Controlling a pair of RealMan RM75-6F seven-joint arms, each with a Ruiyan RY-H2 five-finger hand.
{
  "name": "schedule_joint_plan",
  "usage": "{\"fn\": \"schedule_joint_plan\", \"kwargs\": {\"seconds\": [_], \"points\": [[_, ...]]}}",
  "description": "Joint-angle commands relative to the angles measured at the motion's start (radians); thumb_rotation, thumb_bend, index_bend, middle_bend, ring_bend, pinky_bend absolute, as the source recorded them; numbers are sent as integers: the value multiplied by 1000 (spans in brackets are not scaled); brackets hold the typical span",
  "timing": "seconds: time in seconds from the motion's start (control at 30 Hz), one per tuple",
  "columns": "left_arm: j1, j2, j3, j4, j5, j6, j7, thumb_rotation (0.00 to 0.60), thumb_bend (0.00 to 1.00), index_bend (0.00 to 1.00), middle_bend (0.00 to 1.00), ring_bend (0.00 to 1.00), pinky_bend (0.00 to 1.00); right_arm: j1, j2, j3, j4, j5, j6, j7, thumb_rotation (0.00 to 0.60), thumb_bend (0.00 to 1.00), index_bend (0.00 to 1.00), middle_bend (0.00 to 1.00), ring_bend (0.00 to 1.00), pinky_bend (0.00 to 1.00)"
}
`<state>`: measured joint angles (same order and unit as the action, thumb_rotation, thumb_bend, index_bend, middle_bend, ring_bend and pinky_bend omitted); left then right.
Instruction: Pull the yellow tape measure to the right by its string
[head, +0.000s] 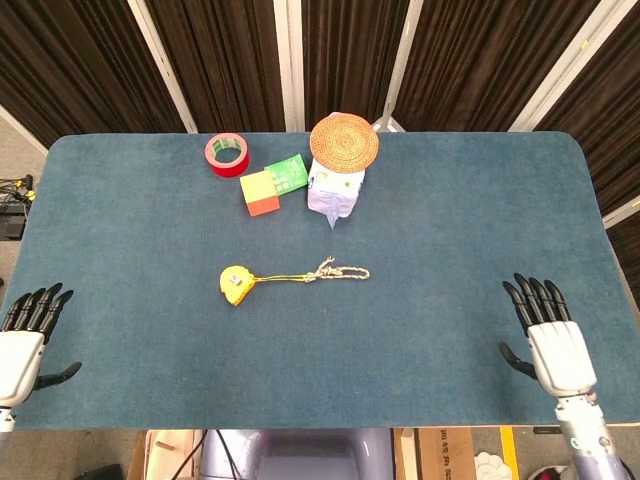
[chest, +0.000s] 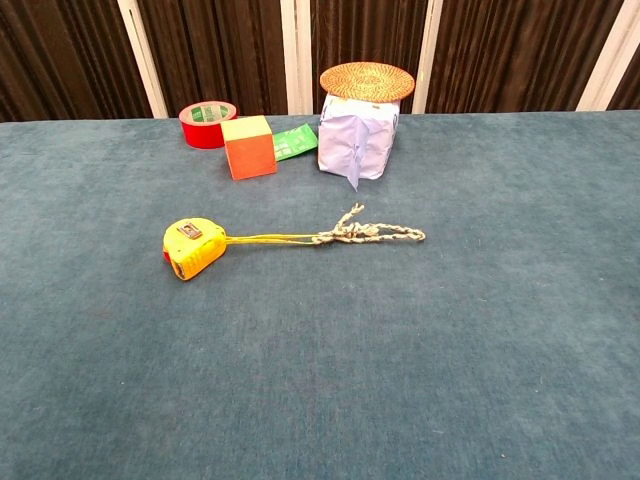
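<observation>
Black-fingered, the right hand (head: 548, 335) was spread and empty above the table near its front right corner, the left hand (head: 24, 335) likewise at the front left; the yellow tape measure (head: 233, 284) sat mid-table, its string (head: 320, 273) trailing rightward.

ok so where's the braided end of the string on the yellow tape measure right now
In the head view the string's braided end lies mid-table, right of the yellow tape measure and in front of the pale wrapped box.
</observation>
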<state>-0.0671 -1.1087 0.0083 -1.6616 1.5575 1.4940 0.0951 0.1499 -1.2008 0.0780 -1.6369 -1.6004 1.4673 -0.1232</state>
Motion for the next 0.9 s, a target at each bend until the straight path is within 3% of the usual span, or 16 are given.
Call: {"fn": "schedule_joint_plan", "kwargs": {"seconds": [0.03,0.27,0.4,0.57,0.9], "points": [[-1,0,-1,-1,1,0,-1,600,0,0,0,0,0,49,-20,40,-31,32,-53,-19,600,277,216,0,0,0],[-3,1,0,-2,2,-4,-7,600,0,0,0,0,0,185,-99,142,-59,189,-215,-135,600,277,268,20,0,0],[-4,2,-1,-3,-1,-7,-12,600,0,0,0,0,0,262,-174,176,-19,257,-283,-208,600,277,276,26,0,0],[-6,5,-2,-8,-8,-13,-21,600,0,0,0,0,0,323,-278,189,51,329,-327,-258,600,276,304,36,0,0],[-12,9,-1,-6,-8,-26,-42,600,0,0,0,0,0,407,-455,192,202,387,-354,-289,600,321,457,100,0,0]]}}
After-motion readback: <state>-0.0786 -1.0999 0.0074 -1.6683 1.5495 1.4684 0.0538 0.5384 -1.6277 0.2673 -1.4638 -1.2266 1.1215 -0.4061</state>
